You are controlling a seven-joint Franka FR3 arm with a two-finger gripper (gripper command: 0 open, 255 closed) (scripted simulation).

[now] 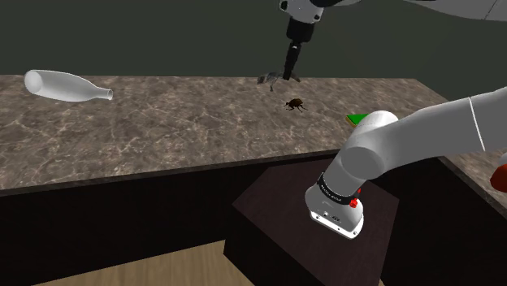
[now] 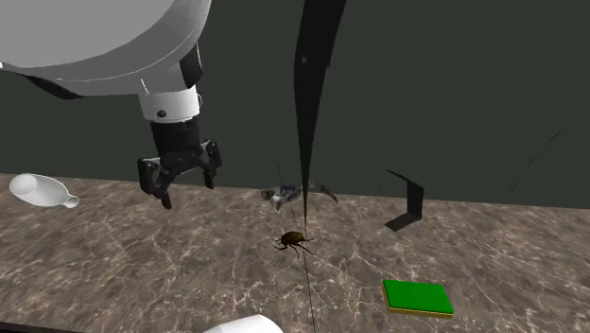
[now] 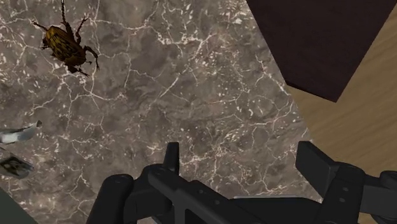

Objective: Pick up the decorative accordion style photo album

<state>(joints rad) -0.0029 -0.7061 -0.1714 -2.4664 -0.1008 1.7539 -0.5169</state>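
Observation:
The accordion photo album (image 1: 270,79) is a small grey zigzag of folded panels lying near the back edge of the brown marbled counter (image 1: 162,126). In the second exterior view the album (image 2: 287,195) lies to the right of my gripper (image 2: 180,185), which hangs open above the counter. In the shoulder view the gripper (image 1: 291,75) hovers just beside the album. Along the wrist view my gripper (image 3: 242,159) has its fingers apart with nothing between them; bits of the album (image 3: 15,135) lie well off to one side.
A brown beetle figure (image 1: 295,103) (image 2: 295,240) (image 3: 63,46) sits in front of the album. A white bottle (image 1: 65,85) lies at the counter's far left. A green pad (image 2: 417,296) and a dark bent panel (image 2: 408,203) lie to the right. The dark stand (image 1: 284,211) is below the counter's edge.

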